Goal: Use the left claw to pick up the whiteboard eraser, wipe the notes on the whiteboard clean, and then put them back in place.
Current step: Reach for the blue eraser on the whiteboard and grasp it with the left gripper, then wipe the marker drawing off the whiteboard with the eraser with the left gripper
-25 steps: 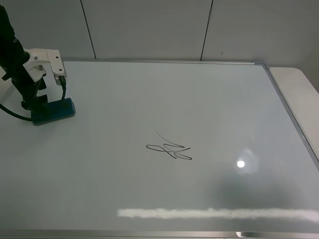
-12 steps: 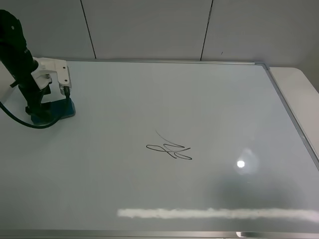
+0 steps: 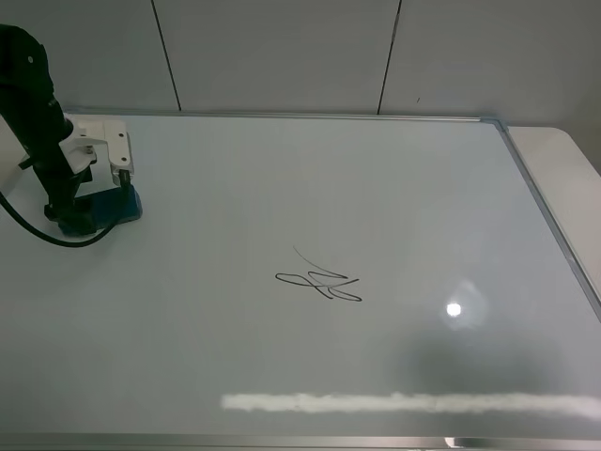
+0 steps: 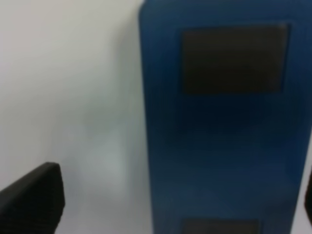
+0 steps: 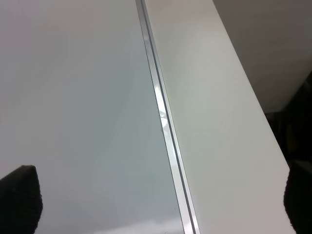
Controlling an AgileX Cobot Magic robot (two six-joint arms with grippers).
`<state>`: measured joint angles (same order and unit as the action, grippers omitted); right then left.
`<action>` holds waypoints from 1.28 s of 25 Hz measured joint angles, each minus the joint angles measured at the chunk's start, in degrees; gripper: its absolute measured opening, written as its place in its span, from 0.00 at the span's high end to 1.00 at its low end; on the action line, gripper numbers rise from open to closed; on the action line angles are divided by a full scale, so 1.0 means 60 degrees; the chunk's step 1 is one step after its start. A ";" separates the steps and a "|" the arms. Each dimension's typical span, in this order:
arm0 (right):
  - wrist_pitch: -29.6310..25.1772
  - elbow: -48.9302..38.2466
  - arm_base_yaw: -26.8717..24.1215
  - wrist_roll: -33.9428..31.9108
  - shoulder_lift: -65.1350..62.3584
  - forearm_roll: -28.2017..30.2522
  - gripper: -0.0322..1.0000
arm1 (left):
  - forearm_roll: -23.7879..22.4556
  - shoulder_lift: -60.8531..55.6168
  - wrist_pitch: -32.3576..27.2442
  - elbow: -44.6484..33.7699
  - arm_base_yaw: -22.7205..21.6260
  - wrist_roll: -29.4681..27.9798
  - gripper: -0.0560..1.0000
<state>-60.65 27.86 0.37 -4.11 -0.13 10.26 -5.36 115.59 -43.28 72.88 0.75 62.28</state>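
The teal-blue whiteboard eraser point(image 3: 120, 204) lies on the whiteboard point(image 3: 329, 178) at its far left. My left claw point(image 3: 79, 218) stands right over it, pointing down, and hides part of it. In the left wrist view the eraser point(image 4: 219, 131) fills about the right half of the frame, with a dark patch on top. One black finger point(image 4: 34, 195) stands apart from its side, with white board showing between, so the claw point(image 4: 170, 204) is open around it. The notes point(image 3: 321, 282), a black scribble, sit at the board's middle. My right gripper point(image 5: 160, 195) is open and empty.
The board's silver frame point(image 5: 163, 122) runs under my right gripper, with a white table surface point(image 5: 214, 97) beyond it. A bright light spot point(image 3: 454, 308) and a white reflection strip point(image 3: 404, 403) lie on the board's near right part. A grey wall stands behind.
My left arm has swung a little to the right and come down over the eraser, hiding more of it. The eraser and the notes have not moved.
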 joint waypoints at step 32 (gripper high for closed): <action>0.0000 0.0000 0.0000 0.0000 0.0000 0.0000 0.01 | 0.0310 -0.0269 -0.0642 0.0000 0.0221 -0.2496 0.43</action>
<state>-60.65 27.86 0.37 -4.11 -0.13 10.26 -3.50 113.98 -47.13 72.88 2.07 47.30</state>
